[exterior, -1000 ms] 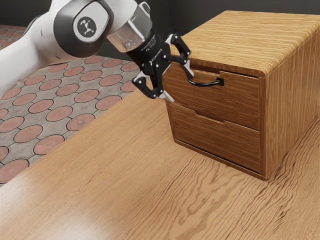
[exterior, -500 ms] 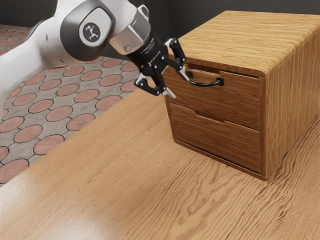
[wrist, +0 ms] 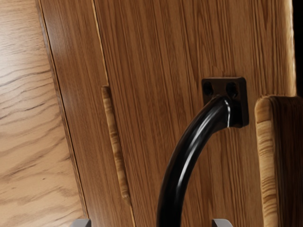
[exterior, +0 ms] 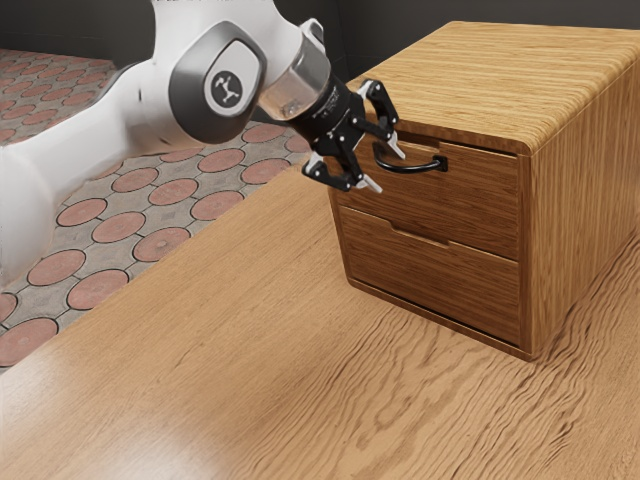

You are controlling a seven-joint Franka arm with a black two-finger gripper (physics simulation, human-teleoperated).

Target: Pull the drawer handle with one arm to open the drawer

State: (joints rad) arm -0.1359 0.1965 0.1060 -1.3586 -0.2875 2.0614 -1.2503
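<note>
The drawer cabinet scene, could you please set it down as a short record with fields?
cabinet: wooden, two drawers, on wooden table
top drawer: looks shut
handle: black bar on top drawer
gripper: open, straddling the handle's end nearer the arm
lower drawer: shut

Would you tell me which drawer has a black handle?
The upper drawer: a black handle arches from it, while the lower drawer has none.

No legible text; dark emblem (exterior: pixel 226 88) on arm's joint cap (exterior: pixel 200 62).
</note>
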